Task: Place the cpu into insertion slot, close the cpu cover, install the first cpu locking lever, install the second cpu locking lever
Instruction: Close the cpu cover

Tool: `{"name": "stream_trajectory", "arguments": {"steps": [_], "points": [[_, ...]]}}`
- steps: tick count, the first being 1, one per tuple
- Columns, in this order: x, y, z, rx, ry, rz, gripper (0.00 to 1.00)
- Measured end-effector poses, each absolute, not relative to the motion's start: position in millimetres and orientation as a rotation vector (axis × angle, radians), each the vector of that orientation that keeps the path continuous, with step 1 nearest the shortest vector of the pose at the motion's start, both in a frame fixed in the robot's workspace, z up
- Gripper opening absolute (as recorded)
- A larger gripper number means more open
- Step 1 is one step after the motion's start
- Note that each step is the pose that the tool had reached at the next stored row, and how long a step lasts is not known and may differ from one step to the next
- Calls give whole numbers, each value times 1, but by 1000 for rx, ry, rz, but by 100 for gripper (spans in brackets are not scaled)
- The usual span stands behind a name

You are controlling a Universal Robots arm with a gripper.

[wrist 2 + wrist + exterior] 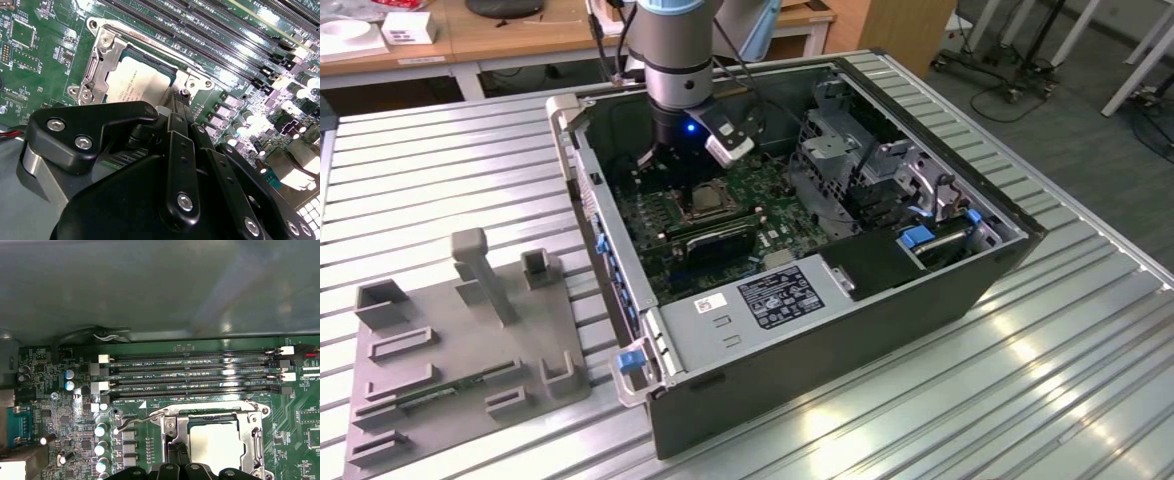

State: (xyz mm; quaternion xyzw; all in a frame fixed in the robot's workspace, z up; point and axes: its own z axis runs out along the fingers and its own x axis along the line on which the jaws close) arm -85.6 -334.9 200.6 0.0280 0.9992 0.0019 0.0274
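A ribbed metal table [961, 380] holds an open computer case [854, 330], with wooden desks [507, 42] behind it. The arm [670, 50] drops straight down into the case, wrist vertical above the green board [60, 430]. Its gripper [178, 452] is pinched narrow, fingers together and nothing visible between them, with the tips at the edge of the cpu cover [250, 415]. Just beside the tips, the cpu [215, 442] lies flat in the insertion slot [210, 419], framed by the lowered cover. A wire lever [135, 419] juts out on the gripper's other side.
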Motion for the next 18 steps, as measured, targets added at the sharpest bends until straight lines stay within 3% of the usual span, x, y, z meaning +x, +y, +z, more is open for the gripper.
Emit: {"name": "stream_trajectory", "arguments": {"steps": [18], "points": [[-86,-335,198,86,3086,6,10]]}}
